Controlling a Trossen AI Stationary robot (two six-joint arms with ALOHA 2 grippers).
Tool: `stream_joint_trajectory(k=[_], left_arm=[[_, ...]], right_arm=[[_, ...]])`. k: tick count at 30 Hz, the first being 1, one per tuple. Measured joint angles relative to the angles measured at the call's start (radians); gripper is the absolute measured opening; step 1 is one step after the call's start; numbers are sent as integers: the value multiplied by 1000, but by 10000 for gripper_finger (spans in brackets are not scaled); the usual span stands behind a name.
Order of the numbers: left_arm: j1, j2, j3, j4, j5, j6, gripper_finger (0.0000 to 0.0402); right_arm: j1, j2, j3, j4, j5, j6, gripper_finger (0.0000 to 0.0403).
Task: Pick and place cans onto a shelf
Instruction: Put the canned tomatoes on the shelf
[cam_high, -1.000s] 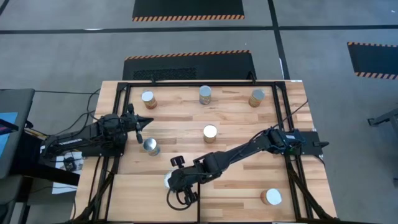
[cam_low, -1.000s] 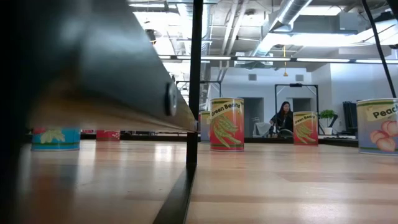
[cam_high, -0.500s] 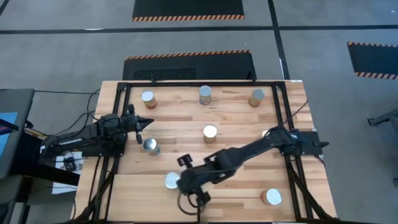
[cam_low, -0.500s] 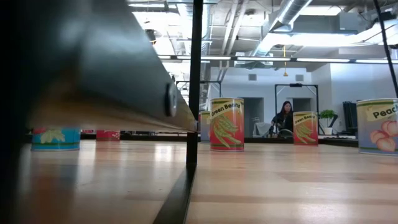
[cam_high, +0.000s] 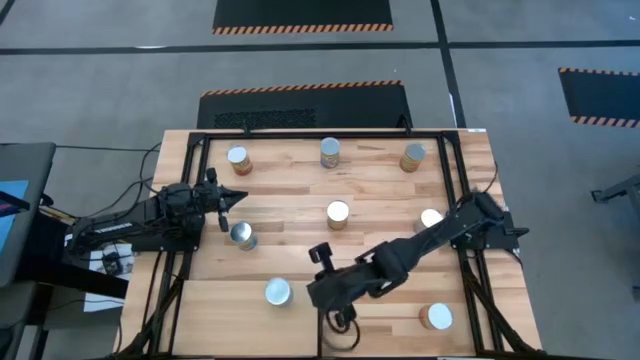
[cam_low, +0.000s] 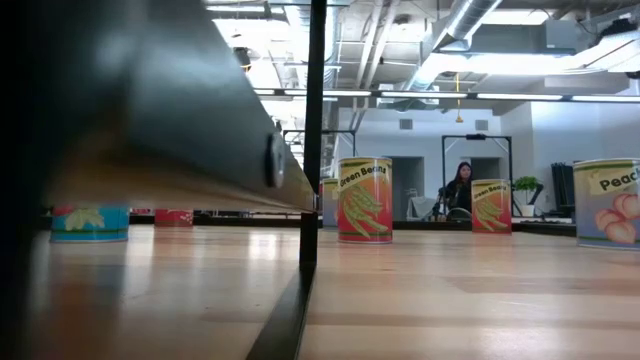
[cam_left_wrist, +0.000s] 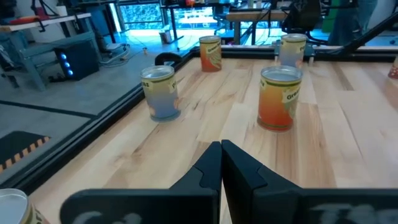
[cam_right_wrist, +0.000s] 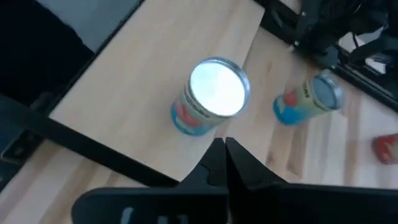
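Eight upright cans stand on the table. One silver-topped can (cam_high: 277, 292) (cam_right_wrist: 214, 93) stands on its base on the pale plywood shelf (cam_high: 225, 318) (cam_right_wrist: 149, 56) at the near left. My right gripper (cam_high: 313, 292) (cam_right_wrist: 224, 148) is shut and empty, a little to the right of that can. My left gripper (cam_high: 232, 197) (cam_left_wrist: 221, 149) is shut and empty at the table's left side, just beyond a blue-labelled can (cam_high: 242, 235) (cam_right_wrist: 311, 99). Neither gripper shows in the low view.
Other cans stand at the far left (cam_high: 238, 157), far middle (cam_high: 330, 152), far right (cam_high: 413, 157), centre (cam_high: 338, 213), right (cam_high: 430, 218) and near right (cam_high: 436, 317). A black frame (cam_high: 320, 135) rims the table. A person (cam_low: 458, 188) sits in the room behind.
My right gripper has drawn back from over the can on the shelf toward the table's right edge. The can, half covered by the gripper a second ago, now stands in full view, upright and where it was.
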Motion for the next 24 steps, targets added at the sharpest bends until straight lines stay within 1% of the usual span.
stream_joint_trajectory(k=[3,5,8,11,14,16,18,21,24], left_arm=[[0,0,0,-1,0,-3,0],[0,0,0,-1,0,-12,0],[0,0,0,-1,0,-34,0],[0,0,0,0,0,-49,0],[0,1,0,0,0,-58,0],[0,2,0,-3,8,-65,0],[0,5,0,0,42,-69,0],[-17,7,0,37,114,-95,0],[-62,7,13,61,142,-110,0]], right_arm=[[-18,-109,-242,267,-45,-4,3],[-24,-192,-400,441,-52,-4,3],[-25,-316,-612,658,-53,-1,2],[-33,-424,-783,794,-24,21,2],[-60,-497,-884,797,8,88,2],[-84,-523,-916,778,12,131,2],[-108,-538,-930,741,6,152,3],[-140,-533,-933,692,-1,136,4],[-175,-509,-933,696,-32,93,3]])
